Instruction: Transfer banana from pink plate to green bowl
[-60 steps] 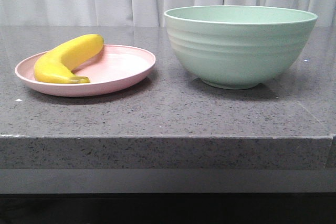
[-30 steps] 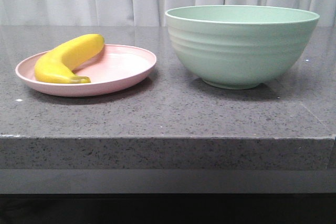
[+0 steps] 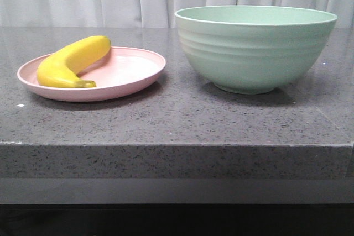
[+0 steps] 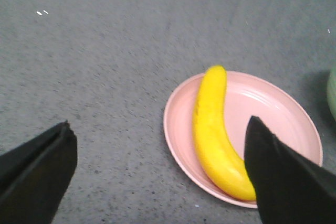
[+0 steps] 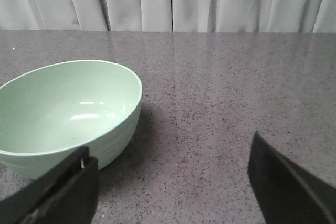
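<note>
Nothing on the counter is shifting between the earlier front pictures and this one beyond a very slight drift of the whole scene toward the right; the banana (image 3: 71, 62) is lying in the same spot on the pink plate (image 3: 133, 70) as before. It is showing a smooth, bright yellow skin, gently curved, with a dull greenish-brown stem tip pointing toward the near rim of the plate, and it is sitting on the plate's left half, shorter than the plate is wide. The plate is resting flat on the speckled grey counter (image 3: 177, 120), with the green bowl (image 3: 255, 48) standing upright to its right, close by but not touching it.

From the left wrist view, the left gripper (image 4: 157, 179) is hanging above the counter with its black fingers spread wide, one finger overlapping the banana's (image 4: 212, 129) near end in the picture. The right gripper (image 5: 173, 182) is likewise holding its fingers wide apart beside the bowl (image 5: 63, 114), whose pale interior is showing nothing inside.
</note>
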Tool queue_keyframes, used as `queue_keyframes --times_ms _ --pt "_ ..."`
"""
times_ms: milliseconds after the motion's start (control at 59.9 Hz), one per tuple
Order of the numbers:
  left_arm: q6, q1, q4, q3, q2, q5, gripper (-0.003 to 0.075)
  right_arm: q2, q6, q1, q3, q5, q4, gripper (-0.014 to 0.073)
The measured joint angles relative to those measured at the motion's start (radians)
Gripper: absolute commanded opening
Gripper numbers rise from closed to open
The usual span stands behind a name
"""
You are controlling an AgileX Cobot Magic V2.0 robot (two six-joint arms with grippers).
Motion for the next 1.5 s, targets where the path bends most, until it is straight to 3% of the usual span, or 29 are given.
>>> queue_keyframes --times_ms 217,568,1152,1503 --pt "0.002 -0.097 0.000 -0.194 0.298 0.120 0.0618 0.000 0.000 0.000 0.000 0.000 0.000 0.0598" --pt "0.002 -0.159 0.000 -0.342 0.619 0.129 0.0618 0.000 0.000 0.000 0.000 0.000 0.000 0.0598" --pt "0.002 -0.159 0.003 -0.358 0.753 0.095 0.0614 0.000 0.000 0.000 0.000 0.000 0.000 0.0598" --pt "0.002 -0.159 0.003 -0.358 0.753 0.082 0.0369 0.000 0.000 0.000 0.000 0.000 0.000 0.0598"
